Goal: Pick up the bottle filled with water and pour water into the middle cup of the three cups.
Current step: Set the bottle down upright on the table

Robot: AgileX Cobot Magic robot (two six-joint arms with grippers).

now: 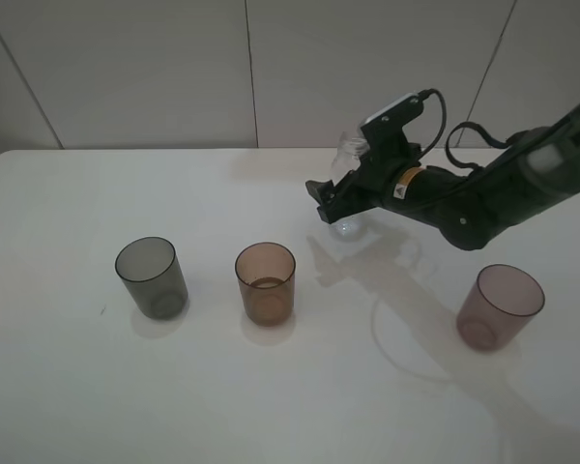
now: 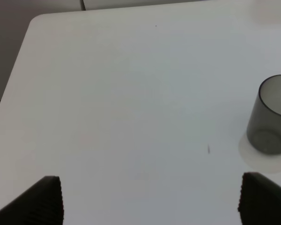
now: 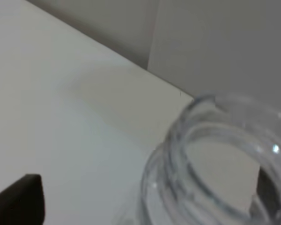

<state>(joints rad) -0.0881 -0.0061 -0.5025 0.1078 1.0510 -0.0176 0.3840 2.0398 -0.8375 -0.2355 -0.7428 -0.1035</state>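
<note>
Three cups (image 1: 268, 283) in row on table (image 1: 68, 387); bottle (image 1: 349, 184) behind, right of middle cup (image 1: 266, 283).

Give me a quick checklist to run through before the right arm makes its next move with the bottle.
1. Bottle between the jaws of the right pincer: ok, it sits around the bottle; it is open, not gripping it.
2. Bottle upright, open neck on top: ok.
3. Brown cup standing upright: ok, with some liquid at its bottom.
4. Grey cup and purple cup apart from the brown cup: ok.
5. Left pincer out of the way: ok, open over bare table near the grey cup.
6. Water left in the bottle: cannot tell.
</note>
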